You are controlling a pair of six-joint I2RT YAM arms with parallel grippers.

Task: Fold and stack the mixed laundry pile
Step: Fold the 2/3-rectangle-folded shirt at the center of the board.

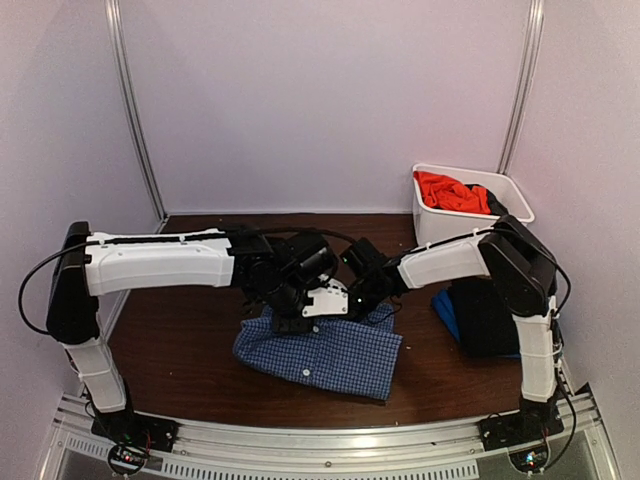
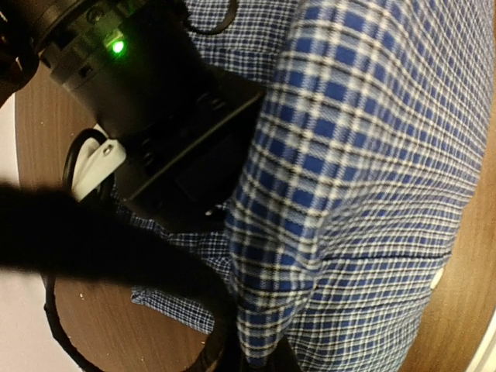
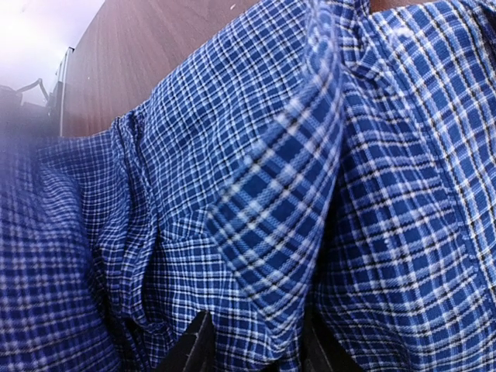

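The blue-and-white checked shirt (image 1: 330, 358) lies rumpled on the brown table, front of centre. Both grippers meet over its far edge. My left gripper (image 1: 298, 322) is shut on a fold of the shirt (image 2: 349, 155), pinched at the fingertips (image 2: 260, 353). In the right wrist view a thick fold of the shirt (image 3: 279, 209) fills the gap between the two dark fingers (image 3: 195, 350), and my right gripper (image 1: 362, 300) is partly open around it. An orange garment (image 1: 452, 192) sits in the tub. Black and blue pieces (image 1: 482, 318) lie at the right.
The white tub (image 1: 512, 198) stands at the back right, by the wall. The right arm's black wrist (image 2: 155, 101) hangs close beside the left gripper. Bare table (image 1: 170, 330) lies to the left. Pale walls enclose the table on three sides.
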